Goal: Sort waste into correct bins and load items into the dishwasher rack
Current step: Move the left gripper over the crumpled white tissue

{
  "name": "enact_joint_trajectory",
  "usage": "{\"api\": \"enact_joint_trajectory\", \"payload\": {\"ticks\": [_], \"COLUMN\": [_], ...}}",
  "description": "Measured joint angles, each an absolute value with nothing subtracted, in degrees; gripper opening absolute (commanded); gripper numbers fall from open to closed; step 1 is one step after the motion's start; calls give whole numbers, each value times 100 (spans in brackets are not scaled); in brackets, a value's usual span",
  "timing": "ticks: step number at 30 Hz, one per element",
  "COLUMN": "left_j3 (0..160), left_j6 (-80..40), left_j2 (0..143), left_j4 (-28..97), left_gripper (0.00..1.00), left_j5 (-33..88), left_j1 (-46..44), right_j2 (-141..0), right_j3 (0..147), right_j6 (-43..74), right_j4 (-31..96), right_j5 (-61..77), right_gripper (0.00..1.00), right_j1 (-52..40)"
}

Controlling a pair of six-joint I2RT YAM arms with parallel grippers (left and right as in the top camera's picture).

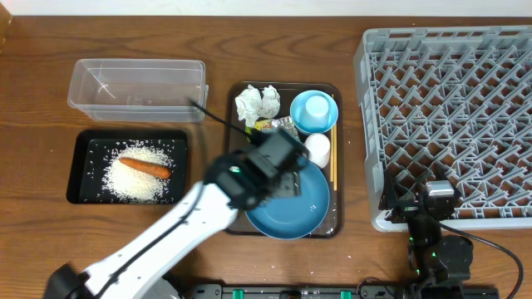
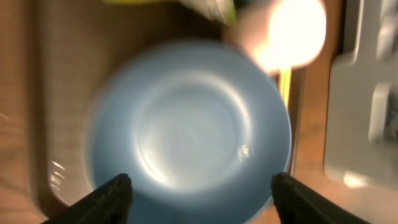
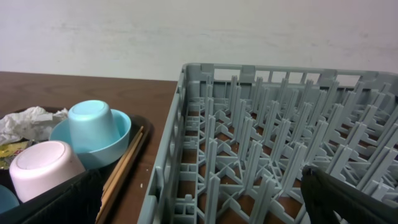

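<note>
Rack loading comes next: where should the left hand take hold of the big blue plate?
Pinch the near rim of the blue plate from above, one finger inside and one outside. It lies flat and face-up, and the white cup crowds its far edge.

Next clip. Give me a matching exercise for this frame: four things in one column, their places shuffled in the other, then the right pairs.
Things
1. carrot
2. crumpled tissues
3. large blue plate
4. clear tub

Places
A. under the open left gripper
B. far-left corner of the brown tray
C. on the table, behind the black tray
D. lying on the rice

Pairs: 1-D, 2-B, 3-A, 4-C
</note>
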State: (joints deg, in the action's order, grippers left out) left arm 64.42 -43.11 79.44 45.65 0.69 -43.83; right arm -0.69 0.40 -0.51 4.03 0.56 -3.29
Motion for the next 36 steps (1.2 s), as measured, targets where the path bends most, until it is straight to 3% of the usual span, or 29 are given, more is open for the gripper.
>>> {"api": "enact_joint_trajectory", "payload": {"ticks": [5, 12, 23, 36], "left_j3": [6772, 8678, 9262, 9260], "left_j6": [-3789, -2665, -2222, -2196], "left_j2": [7835, 8853, 10210, 11673], "left_j4": [4770, 6213, 4099, 3400], "left_gripper": [88, 90, 95, 95], "left_j5": [412, 1280, 1516, 812], "left_j1": [-3352, -2106, -2001, -2003], "right_j2": [-69, -69, -69, -69], "right_j3": [40, 40, 40, 40], "right_j6": [-51, -51, -51, -51], "right_j4": [405, 408, 403, 403], "right_j5": [56, 58, 56, 56], "right_gripper": [99, 99, 99, 99], "right_j1": [-329, -329, -329, -329]}}
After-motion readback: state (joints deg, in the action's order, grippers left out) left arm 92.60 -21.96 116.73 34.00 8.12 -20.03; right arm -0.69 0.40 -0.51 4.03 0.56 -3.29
